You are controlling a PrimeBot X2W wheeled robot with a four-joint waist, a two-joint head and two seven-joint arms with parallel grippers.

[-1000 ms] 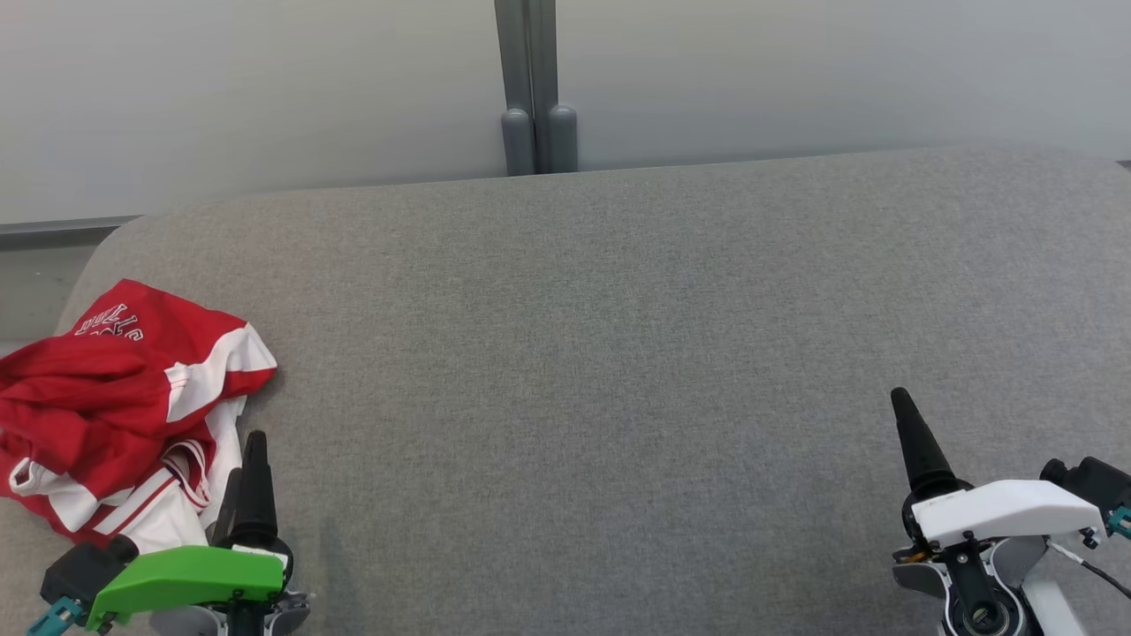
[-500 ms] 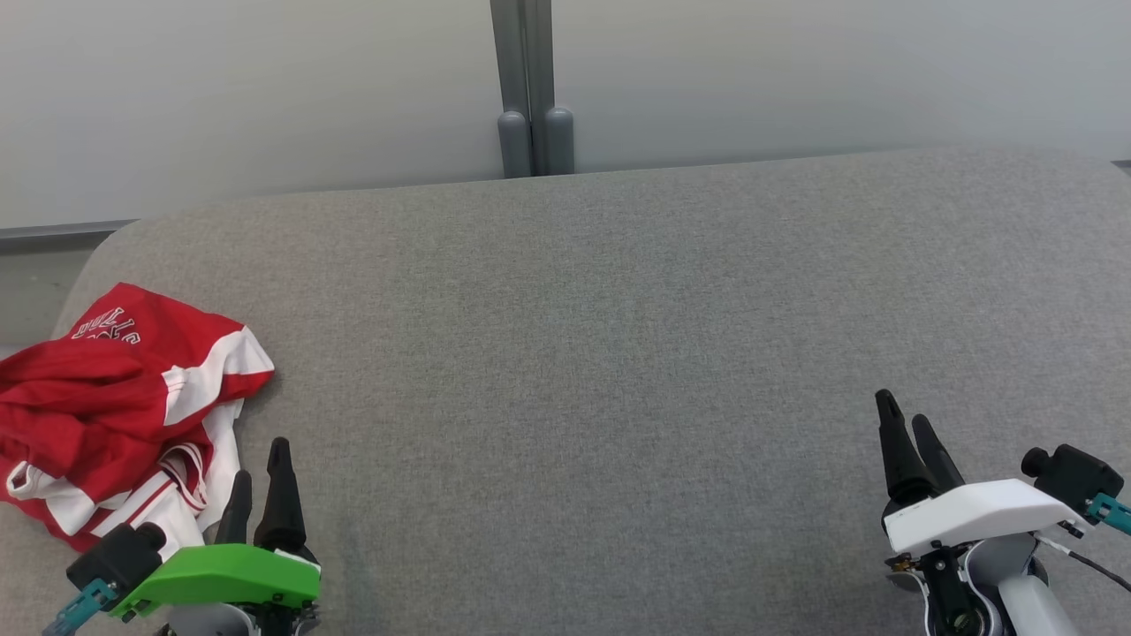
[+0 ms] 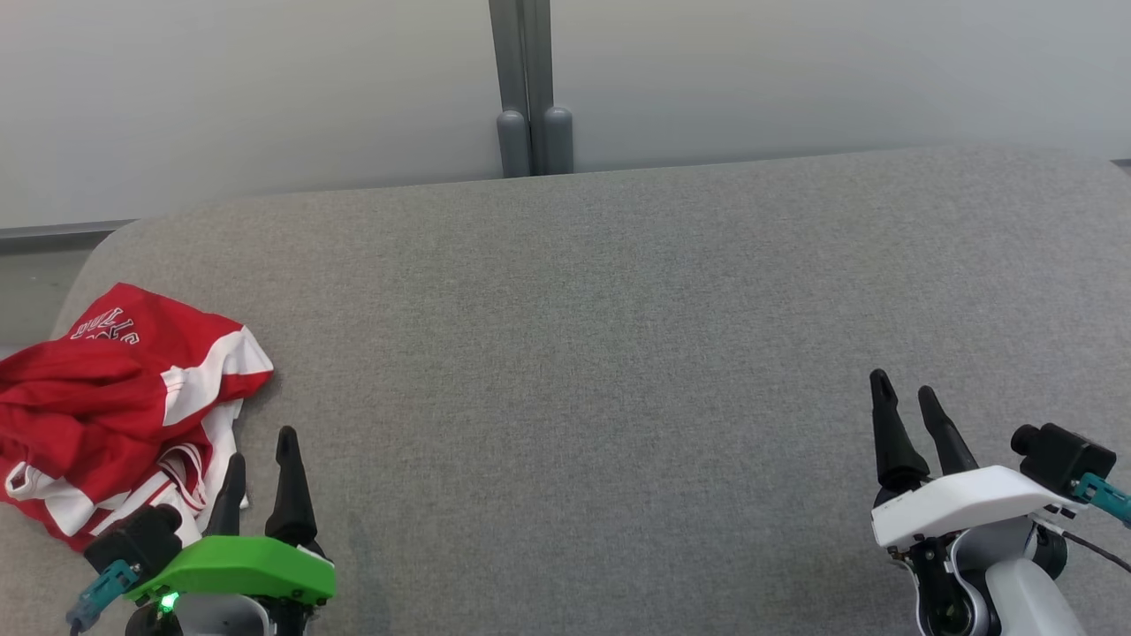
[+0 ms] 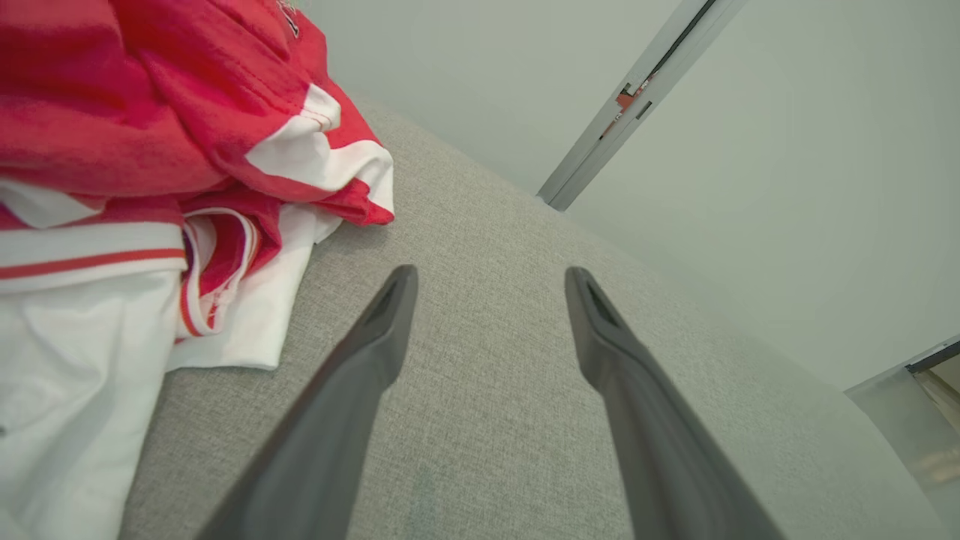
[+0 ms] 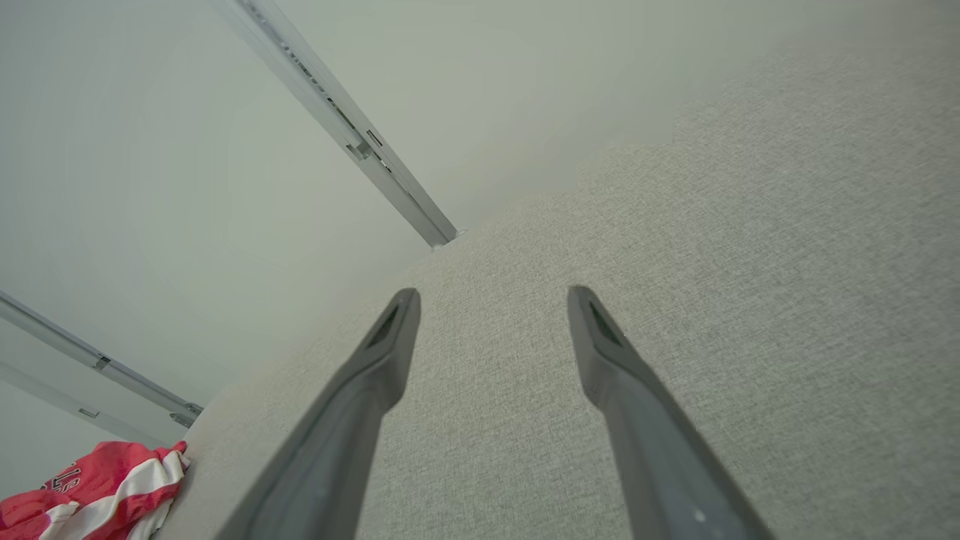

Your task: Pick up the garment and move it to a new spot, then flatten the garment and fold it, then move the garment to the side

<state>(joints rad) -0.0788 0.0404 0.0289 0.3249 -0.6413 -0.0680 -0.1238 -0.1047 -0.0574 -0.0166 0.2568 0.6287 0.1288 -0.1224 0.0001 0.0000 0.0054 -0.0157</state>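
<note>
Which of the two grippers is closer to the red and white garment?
The left gripper, green-covered, open right beside the garment; the white-covered right gripper stands open far across the grey cushion.

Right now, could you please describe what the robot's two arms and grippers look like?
The left gripper has a bright green cover with a small green light lit, the right gripper a white one. Each has two long, dark, tapering jaws and a black camera block with a teal connector; a thin dark cable trails from the right one.
</note>
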